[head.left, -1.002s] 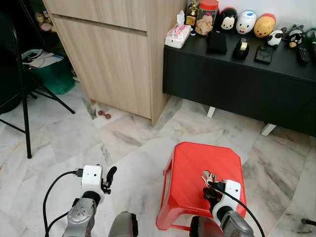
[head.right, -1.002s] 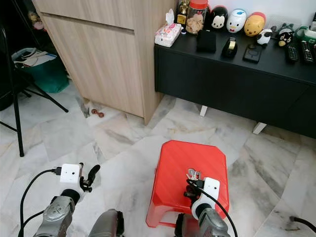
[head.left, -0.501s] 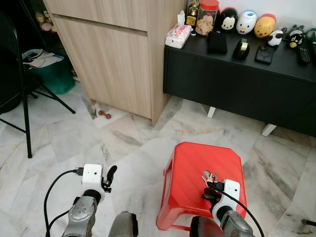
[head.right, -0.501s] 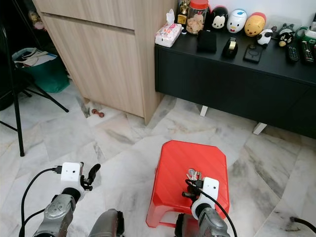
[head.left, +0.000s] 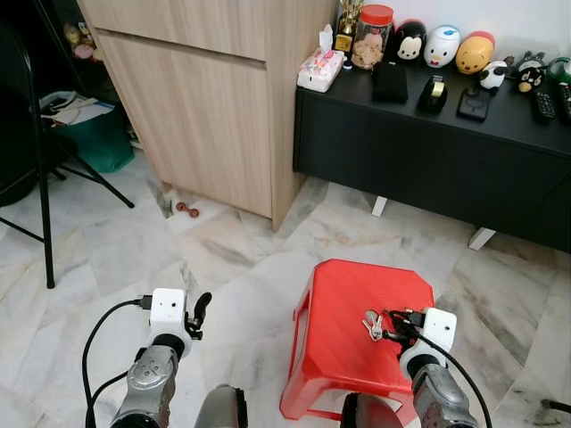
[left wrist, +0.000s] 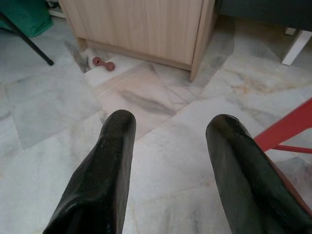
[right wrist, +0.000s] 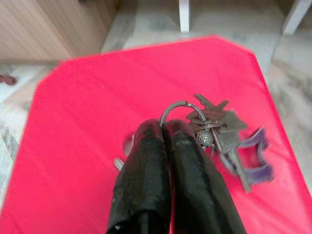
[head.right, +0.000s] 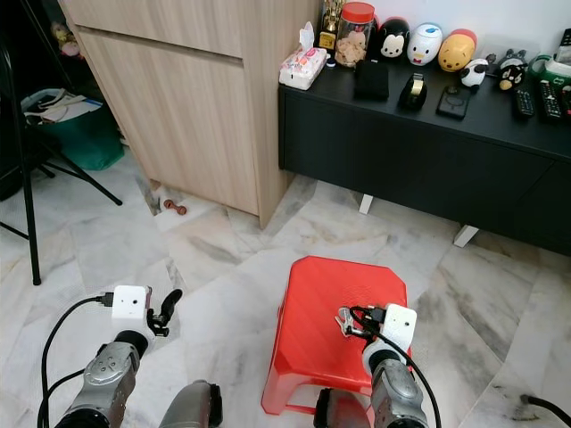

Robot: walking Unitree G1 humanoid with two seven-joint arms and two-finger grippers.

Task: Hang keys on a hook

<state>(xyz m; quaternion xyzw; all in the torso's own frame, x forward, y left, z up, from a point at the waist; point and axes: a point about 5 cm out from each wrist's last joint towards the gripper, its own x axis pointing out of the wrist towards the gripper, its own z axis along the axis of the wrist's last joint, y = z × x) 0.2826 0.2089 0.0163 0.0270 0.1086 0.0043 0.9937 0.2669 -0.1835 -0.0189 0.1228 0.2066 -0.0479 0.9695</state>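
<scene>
Keys (right wrist: 219, 134), a light, loose, jangling metal bunch with purple fob, pinched by wire ring in closed right gripper (right wrist: 163, 129) over red plastic stool (head.left: 343, 312); left gripper (left wrist: 168, 146) spread, idle.

A red plastic stool (head.left: 357, 312) stood on the marble floor (head.left: 241, 259). Behind it ran a low black cabinet (head.left: 428, 152), its top surface carrying a tissue pack (head.left: 321, 67), a red-lidded jar (head.left: 368, 36), a row of round cartoon figures (head.left: 442, 45) and remote controls (head.left: 542, 102). A light wooden cupboard (head.left: 196, 98) stood beside it, with a small reddish object (head.left: 186, 209) at its foot. Farther left were a green bin (head.left: 89, 134) and a black chair (head.left: 36, 169).
</scene>
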